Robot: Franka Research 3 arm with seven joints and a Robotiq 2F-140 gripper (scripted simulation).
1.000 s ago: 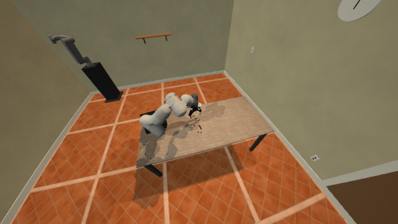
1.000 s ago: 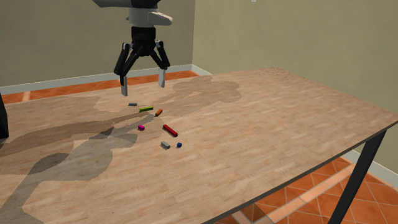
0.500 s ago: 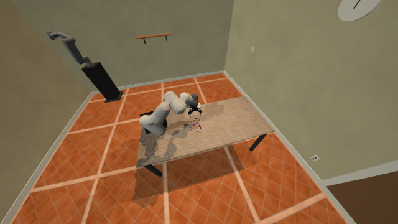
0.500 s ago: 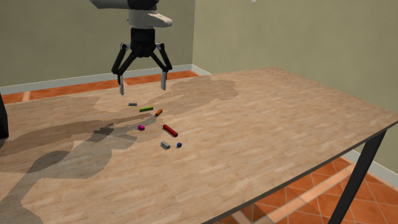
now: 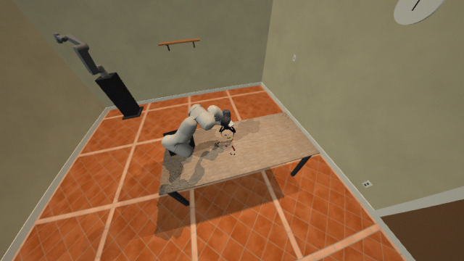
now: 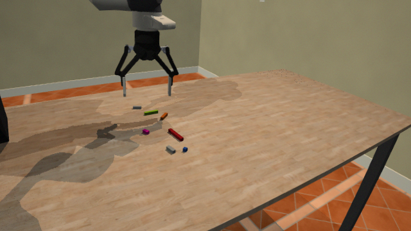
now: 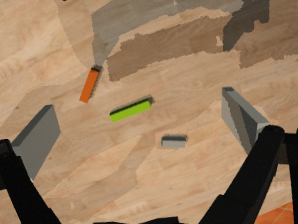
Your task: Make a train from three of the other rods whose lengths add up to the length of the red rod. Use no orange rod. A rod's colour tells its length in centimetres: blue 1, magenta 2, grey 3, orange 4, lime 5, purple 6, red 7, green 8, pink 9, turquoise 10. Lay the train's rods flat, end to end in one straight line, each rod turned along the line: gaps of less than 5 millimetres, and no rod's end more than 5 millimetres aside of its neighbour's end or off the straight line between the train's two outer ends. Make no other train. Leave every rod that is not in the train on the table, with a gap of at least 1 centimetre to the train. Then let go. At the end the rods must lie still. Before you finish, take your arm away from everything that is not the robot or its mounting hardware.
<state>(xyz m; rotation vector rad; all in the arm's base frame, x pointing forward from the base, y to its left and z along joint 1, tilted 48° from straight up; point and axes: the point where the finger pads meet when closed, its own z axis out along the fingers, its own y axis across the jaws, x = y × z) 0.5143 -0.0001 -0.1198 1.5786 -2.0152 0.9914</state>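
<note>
My gripper (image 6: 146, 90) hangs wide open and empty above the far group of rods; it also shows in the wrist view (image 7: 143, 123) and in the top view (image 5: 227, 132). Below it lie a small grey rod (image 6: 137, 108) (image 7: 173, 140), a lime rod (image 6: 151, 112) (image 7: 131, 110) and an orange rod (image 6: 164, 115) (image 7: 89, 84). Nearer the front lie a magenta rod (image 6: 146, 131), the red rod (image 6: 175, 134), a second grey rod (image 6: 170, 149) and a blue rod (image 6: 185, 149). All lie flat and apart from each other.
The rods sit in the left middle of the wooden table (image 6: 205, 141). The arm's base (image 5: 177, 143) stands at the table's far left edge. A second arm on a black pedestal (image 5: 117, 95) stands on the floor far off.
</note>
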